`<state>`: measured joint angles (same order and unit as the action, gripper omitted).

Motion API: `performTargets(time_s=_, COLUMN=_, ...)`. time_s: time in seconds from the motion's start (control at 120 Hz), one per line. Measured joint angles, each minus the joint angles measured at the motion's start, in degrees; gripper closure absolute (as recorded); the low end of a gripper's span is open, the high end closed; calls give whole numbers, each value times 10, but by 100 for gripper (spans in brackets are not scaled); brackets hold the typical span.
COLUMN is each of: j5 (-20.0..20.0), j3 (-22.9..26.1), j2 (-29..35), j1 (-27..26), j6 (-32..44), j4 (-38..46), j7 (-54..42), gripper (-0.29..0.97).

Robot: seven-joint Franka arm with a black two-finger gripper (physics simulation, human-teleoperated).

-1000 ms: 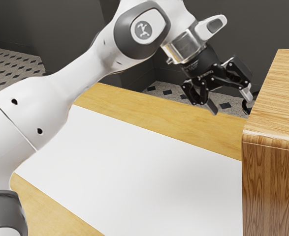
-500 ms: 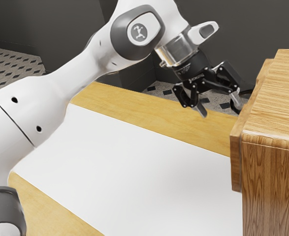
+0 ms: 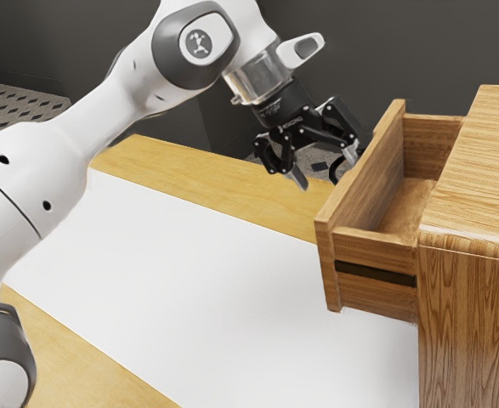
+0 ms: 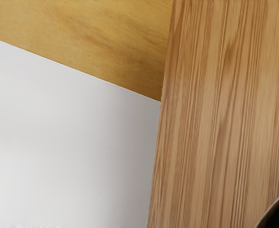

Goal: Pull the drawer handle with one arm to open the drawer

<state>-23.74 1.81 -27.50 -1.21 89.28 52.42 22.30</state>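
Exterior view is showing the drawer point(image 3: 372, 200) jutting partway from the cabinet point(image 3: 474, 280), with the hand point(image 3: 326, 170) sitting at 10 o'clock against its front. The handle is lying partly hidden, so whether the hand is gripping it cannot be told. The pull looks part done, calling next for a straight draw toward 9 o'clock.
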Motion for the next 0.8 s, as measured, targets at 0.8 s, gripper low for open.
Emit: performTargets(time_s=0.8, j5=8, j3=9, j2=93, j1=131, j6=-59, j4=-3, j7=-46, gripper=2)
